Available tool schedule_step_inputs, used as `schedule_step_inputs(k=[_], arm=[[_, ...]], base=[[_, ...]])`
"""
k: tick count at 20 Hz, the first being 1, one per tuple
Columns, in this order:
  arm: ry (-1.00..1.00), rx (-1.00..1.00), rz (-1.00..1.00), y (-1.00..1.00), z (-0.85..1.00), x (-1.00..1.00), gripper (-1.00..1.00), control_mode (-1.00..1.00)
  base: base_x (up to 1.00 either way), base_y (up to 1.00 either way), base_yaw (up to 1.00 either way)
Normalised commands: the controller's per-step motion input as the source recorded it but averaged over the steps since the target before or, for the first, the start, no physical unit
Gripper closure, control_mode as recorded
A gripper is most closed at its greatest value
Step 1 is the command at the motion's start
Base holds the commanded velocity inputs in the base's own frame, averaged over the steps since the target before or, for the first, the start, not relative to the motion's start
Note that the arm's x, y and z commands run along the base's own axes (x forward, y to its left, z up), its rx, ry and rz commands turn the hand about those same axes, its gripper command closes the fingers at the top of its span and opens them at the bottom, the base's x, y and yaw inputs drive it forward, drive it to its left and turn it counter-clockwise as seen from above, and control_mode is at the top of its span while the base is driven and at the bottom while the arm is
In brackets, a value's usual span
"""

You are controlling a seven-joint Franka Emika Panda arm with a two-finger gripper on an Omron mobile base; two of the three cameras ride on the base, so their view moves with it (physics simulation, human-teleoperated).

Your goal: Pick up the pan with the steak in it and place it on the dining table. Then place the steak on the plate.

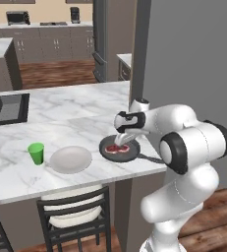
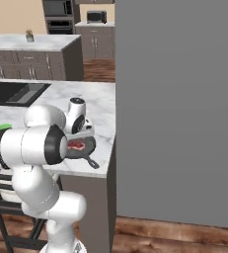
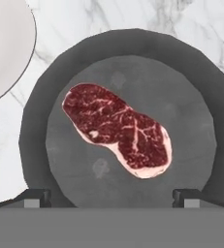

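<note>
The dark grey pan (image 1: 130, 152) (image 2: 87, 148) (image 3: 191, 72) rests on the marble dining table (image 1: 75, 125) (image 2: 103, 106) near its right end, handle pointing toward the arm. The red marbled steak (image 1: 118, 147) (image 2: 76, 145) (image 3: 117, 129) lies flat inside it. My gripper (image 1: 120, 141) (image 3: 112, 197) hangs just above the steak, pointing down, open, its fingertips (image 3: 36, 197) standing wide apart with nothing between them. The pale round plate (image 1: 70, 159) (image 3: 4, 48) sits on the table just left of the pan.
A small green cup (image 1: 36, 153) (image 2: 4, 127) stands left of the plate. A dark sink (image 1: 7, 109) (image 2: 14, 93) is set into the table farther back. A dark chair (image 1: 75, 211) is tucked under the front edge. A tall grey wall (image 2: 179, 108) rises right of the table.
</note>
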Motion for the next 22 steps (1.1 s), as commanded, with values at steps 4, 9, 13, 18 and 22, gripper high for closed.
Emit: schedule_step_inputs(k=[4,9,13,18,22], arm=[[0.0,0.0,0.03,0.0,-0.02,0.0,-1.0,-1.0],[0.0,0.0,0.18,0.0,-0.15,-0.32,-1.0,-1.0],[0.0,0.0,0.19,0.0,-0.09,-0.09,-1.0,-1.0],[0.0,0.0,0.09,0.05,0.0,0.44,-1.0,-1.0],[0.0,0.0,0.04,0.14,0.0,0.6,-1.0,-1.0]], base=[[0.0,0.0,0.0],[0.0,0.0,0.0],[0.0,0.0,0.0],[0.0,0.0,0.0],[0.0,0.0,0.0]])
